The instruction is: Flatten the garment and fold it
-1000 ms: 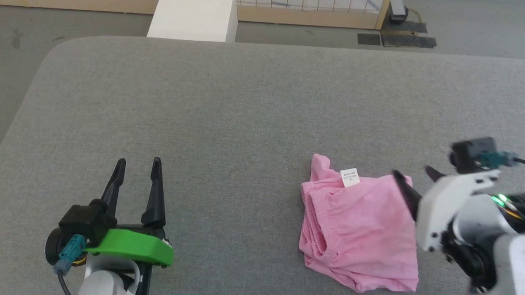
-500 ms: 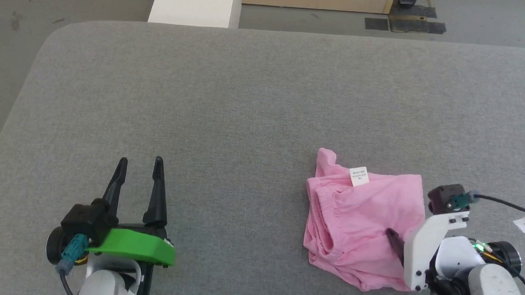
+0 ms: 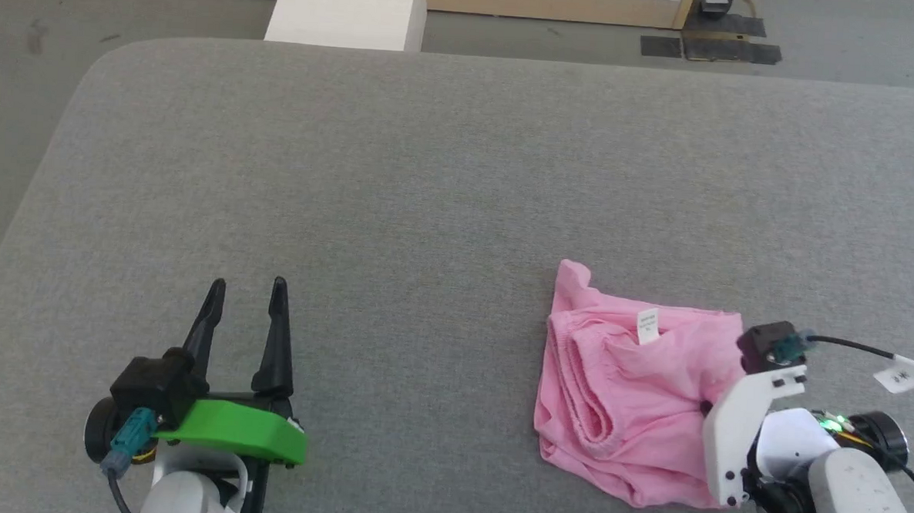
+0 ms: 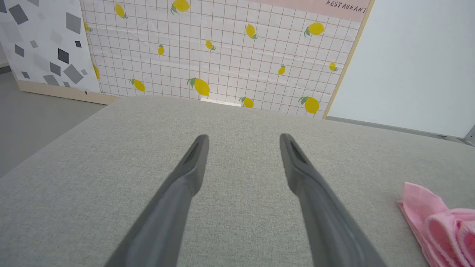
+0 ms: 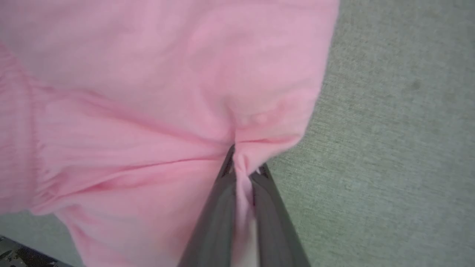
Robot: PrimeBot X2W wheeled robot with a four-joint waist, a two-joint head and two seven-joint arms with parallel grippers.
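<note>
Around and ahead of your right jaws, the garment (image 3: 628,403) lies as a rumpled pink heap, well off to the right of your left jaws. It is not flat. Layers overlap, and the gathered waistband (image 3: 579,385) is rolled over along the side facing your left jaws. The small white tag (image 3: 647,325) sits just beyond your right jaws' tips, near the heap's far edge.

Your right gripper (image 5: 243,167) is clamped on a small fold of cloth close to the garment's right-hand edge, and creases run out from the pinch. Your left gripper (image 3: 247,284) has its fingers apart with nothing between them.

Assessment: the work is at the flattening stage and looks early. No tidy fold shows. On this evidence you have yet to spread the heap, smooth the waistband and make every fold.

The grey woven surface (image 3: 430,170) is padded-looking with a rounded far corner, and it lies bare between and ahead of your left jaws. Past its far edge, ahead of those jaws, stands a gridded wall panel printed with lemons (image 4: 222,48). Grey floor (image 3: 18,60) lies off to their left. A white block (image 3: 348,9) stands against the far edge. Dark patches (image 3: 709,48) lie on the floor far beyond your right jaws.
</note>
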